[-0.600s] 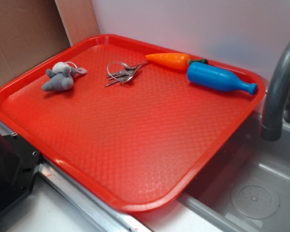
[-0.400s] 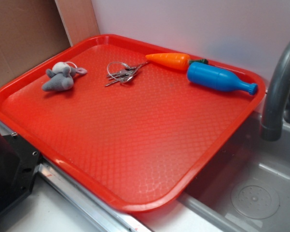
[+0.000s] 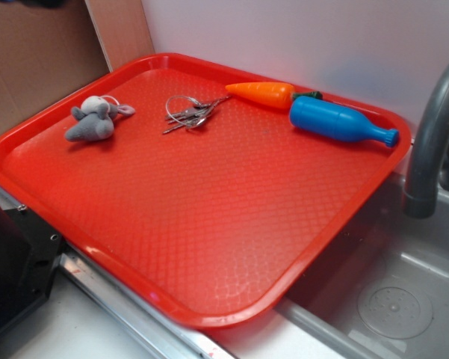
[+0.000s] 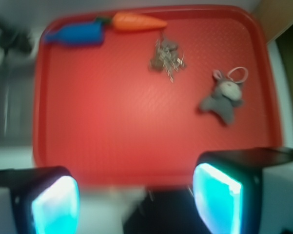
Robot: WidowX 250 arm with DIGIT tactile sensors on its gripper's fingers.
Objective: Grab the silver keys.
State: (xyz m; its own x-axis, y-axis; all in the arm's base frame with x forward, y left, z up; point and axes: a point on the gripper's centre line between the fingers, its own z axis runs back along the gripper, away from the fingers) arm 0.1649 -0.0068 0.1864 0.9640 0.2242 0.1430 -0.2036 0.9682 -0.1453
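approach stage, nothing grabbed yet. pincer [image 4: 136, 195] hangs released, high over the red tray's [image 4: 58, 165] near rim. silver keys [image 4: 166, 57] lie well ahead of it, slightly right, just beside the toy carrot [image 4: 139, 21]. next: move forward, drop down, close.

Only the gripper [image 4: 136, 202] is seen, in the blurry wrist view. Two chunky fingers [image 4: 56, 204] are shown, each black on the outside. Their inner faces are lit bright blue-green. A dark part is seen between them.
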